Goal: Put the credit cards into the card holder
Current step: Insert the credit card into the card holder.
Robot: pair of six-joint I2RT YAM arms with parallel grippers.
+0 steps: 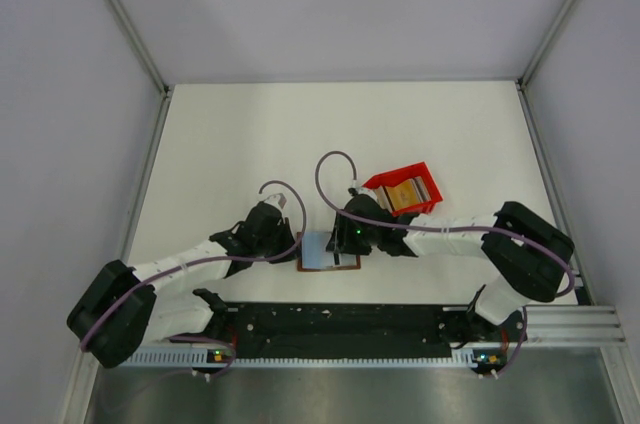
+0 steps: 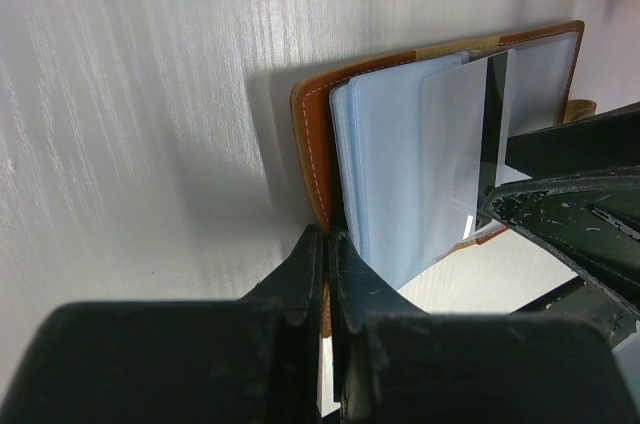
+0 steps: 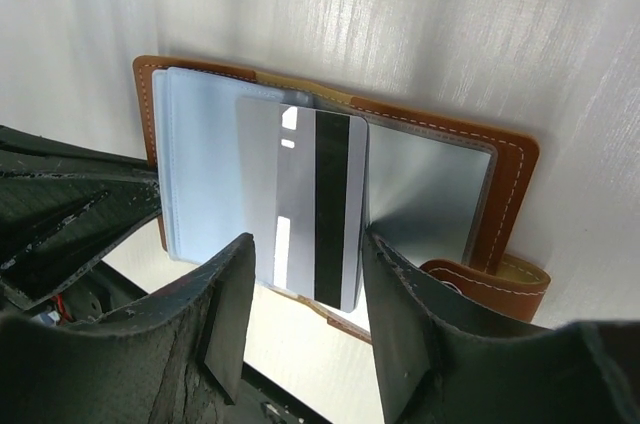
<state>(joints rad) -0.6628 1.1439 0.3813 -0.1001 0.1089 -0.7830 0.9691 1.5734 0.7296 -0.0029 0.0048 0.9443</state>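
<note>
**One card at the mouth of the holder, more waiting in the box**

The card holder [image 1: 318, 250] lies open on the table [image 1: 250, 144] near its front edge, between the two arms. The left claw [image 2: 327, 246] is pressed together on the brown cover's edge, pinning the holder flat. The right claw [image 3: 308, 242] is spread to about a card's width. A grey card [image 3: 300, 179] with a black stripe sits between its fingers, and one of them appears to push against its outer long edge. The card lies flat on the holder, partly inside a clear sleeve on the pale blue side. Only its left edge looks tucked under the sleeve, so this insertion reads as begun but not finished.

The sleeves on the left side look pale blue. Whether a blue card is already inside one of them cannot be told from these views.

Well apart, behind the right arm, a red box [image 1: 392, 179] holds more cards [image 1: 405, 194], orange-yellow and grey. By that count most of the job is left: seat the grey card, then fetch and sleeve the others.
</note>
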